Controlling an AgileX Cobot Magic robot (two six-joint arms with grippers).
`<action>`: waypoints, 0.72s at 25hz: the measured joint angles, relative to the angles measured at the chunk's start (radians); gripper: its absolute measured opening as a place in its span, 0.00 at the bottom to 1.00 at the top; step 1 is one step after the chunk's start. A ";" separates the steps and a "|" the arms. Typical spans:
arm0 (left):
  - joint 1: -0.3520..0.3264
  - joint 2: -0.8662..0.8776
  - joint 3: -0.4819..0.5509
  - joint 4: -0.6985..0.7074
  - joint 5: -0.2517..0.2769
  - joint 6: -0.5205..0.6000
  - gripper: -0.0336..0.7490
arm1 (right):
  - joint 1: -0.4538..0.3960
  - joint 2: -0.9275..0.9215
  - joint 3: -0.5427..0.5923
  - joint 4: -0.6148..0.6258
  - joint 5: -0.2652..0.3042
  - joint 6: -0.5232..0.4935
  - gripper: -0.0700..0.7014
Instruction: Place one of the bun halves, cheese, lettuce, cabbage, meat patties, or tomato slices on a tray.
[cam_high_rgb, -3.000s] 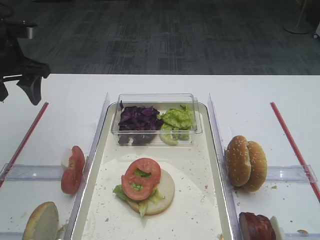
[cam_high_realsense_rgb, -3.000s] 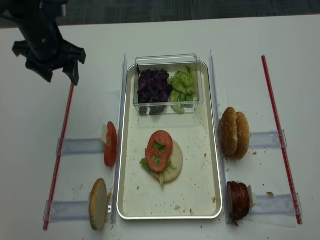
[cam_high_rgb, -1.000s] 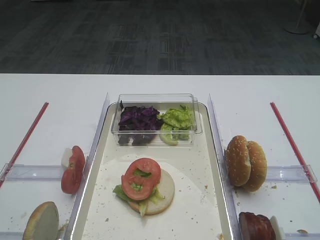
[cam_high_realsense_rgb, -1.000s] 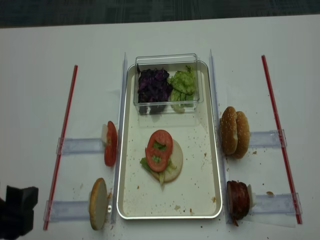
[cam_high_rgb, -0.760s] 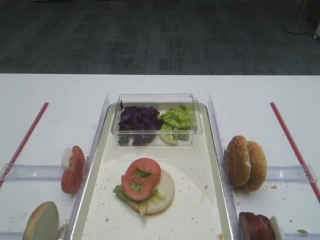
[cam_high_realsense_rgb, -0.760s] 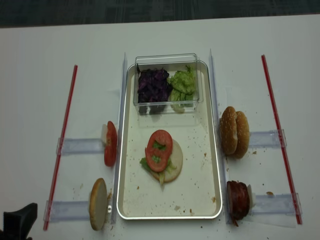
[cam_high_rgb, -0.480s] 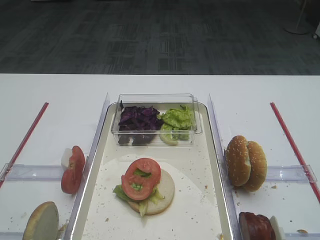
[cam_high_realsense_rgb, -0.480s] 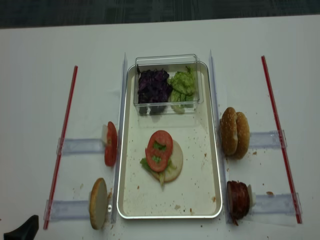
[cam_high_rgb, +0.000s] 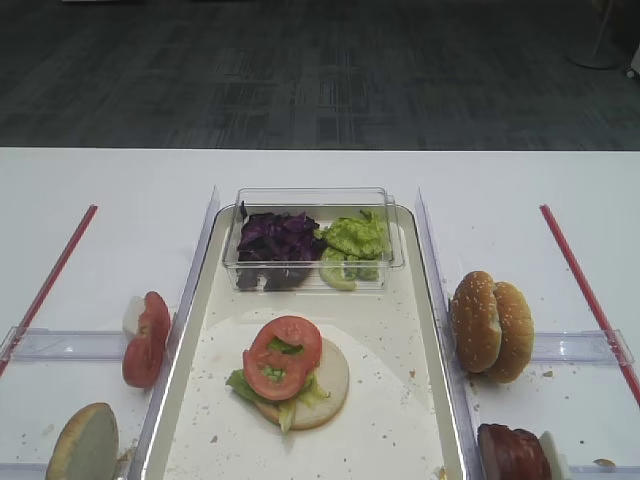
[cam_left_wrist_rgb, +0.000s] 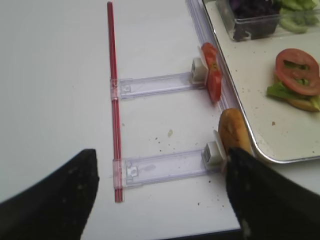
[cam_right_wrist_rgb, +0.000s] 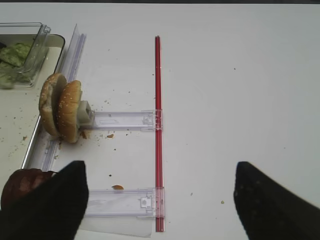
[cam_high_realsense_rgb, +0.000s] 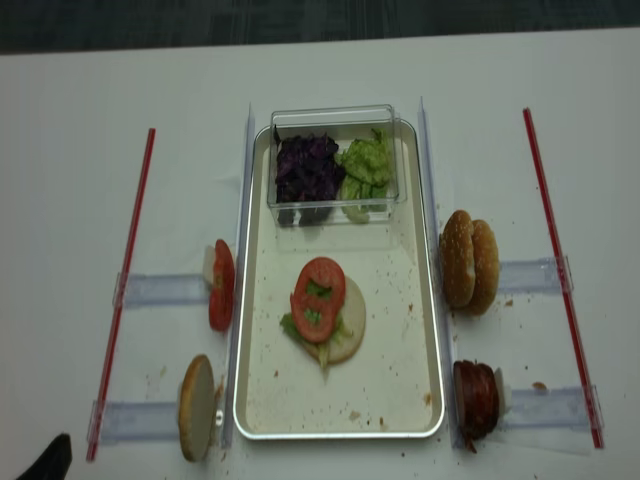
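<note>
On the cream tray (cam_high_realsense_rgb: 392, 352) a bun half (cam_high_rgb: 330, 385) carries lettuce and two tomato slices (cam_high_rgb: 284, 356). More tomato slices (cam_high_realsense_rgb: 221, 286) and one bun half (cam_left_wrist_rgb: 232, 131) stand on edge left of the tray. Two sesame bun halves (cam_right_wrist_rgb: 62, 112) and the meat patties (cam_high_realsense_rgb: 476, 398) stand to its right. Cabbage (cam_high_rgb: 275, 238) and lettuce (cam_high_rgb: 352, 235) fill a clear box. Cheese is out of view. My left gripper (cam_left_wrist_rgb: 160, 200) hangs open over the near left table, and my right gripper (cam_right_wrist_rgb: 160, 205) hangs open over the near right. Neither holds anything.
Red strips (cam_high_realsense_rgb: 125, 285) (cam_high_realsense_rgb: 560, 280) run along both sides of the table. Clear plastic rails (cam_left_wrist_rgb: 165, 166) (cam_right_wrist_rgb: 125, 120) hold the upright food. The clear box (cam_high_rgb: 312, 196) sits at the tray's far end. Crumbs speckle the tray.
My left arm has drawn back from the far left of the table to the near edge. Only a dark tip of it shows at the overhead view's bottom left. The food has not moved.
</note>
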 joint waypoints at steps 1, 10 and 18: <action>0.000 -0.012 0.000 0.006 0.000 -0.013 0.67 | 0.000 0.000 0.000 0.000 0.000 0.000 0.89; 0.000 -0.031 0.000 0.045 -0.004 -0.057 0.67 | 0.000 0.000 0.000 0.000 0.000 0.000 0.89; 0.000 -0.031 0.000 0.046 -0.004 -0.059 0.67 | 0.000 0.000 0.000 0.000 0.000 0.000 0.89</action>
